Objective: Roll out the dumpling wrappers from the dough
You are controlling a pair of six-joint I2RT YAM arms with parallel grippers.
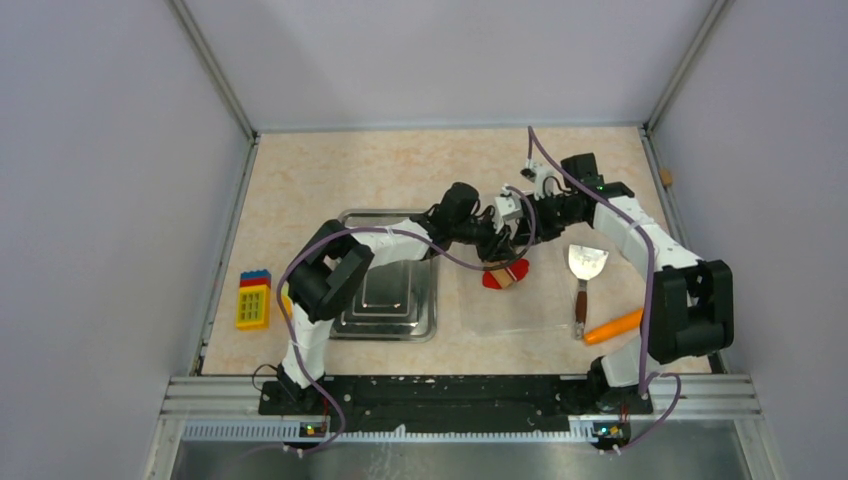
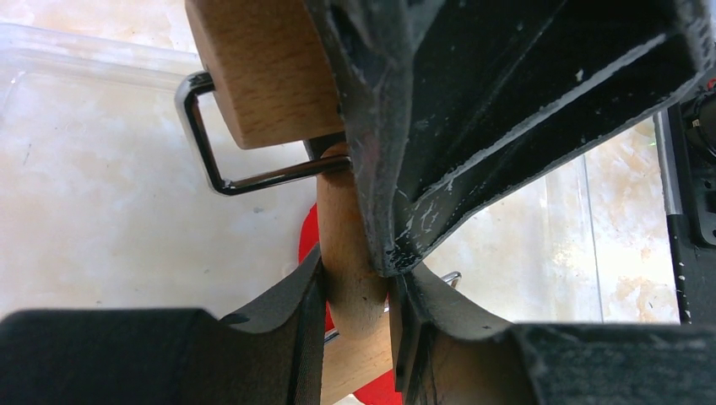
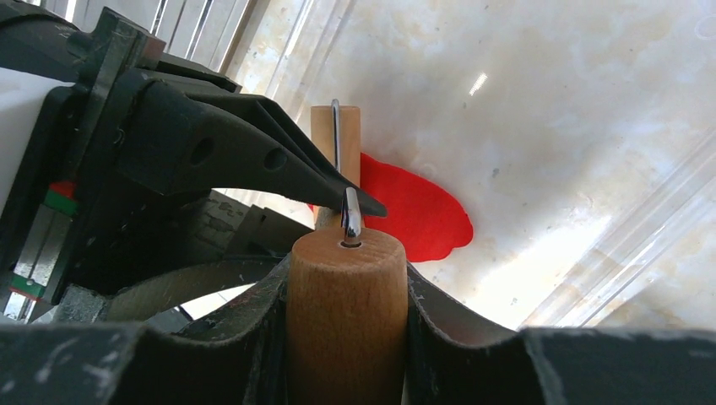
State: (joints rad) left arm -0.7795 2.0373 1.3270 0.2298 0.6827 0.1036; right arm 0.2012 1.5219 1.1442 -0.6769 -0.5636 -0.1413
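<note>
The dough is a flat, irregular bright red sheet on a clear plastic mat. It also shows in the right wrist view and as red slivers in the left wrist view. A wooden roller with a metal wire frame rests over the dough. My left gripper is shut on its wooden handle. My right gripper is shut on a wooden cylinder of the same tool. Both grippers meet above the dough. No neatly round wrapper disc is in view.
A steel tray lies left of the mat. A metal spatula and an orange carrot lie to the right. A yellow toy block sits at the far left. Walls enclose the table.
</note>
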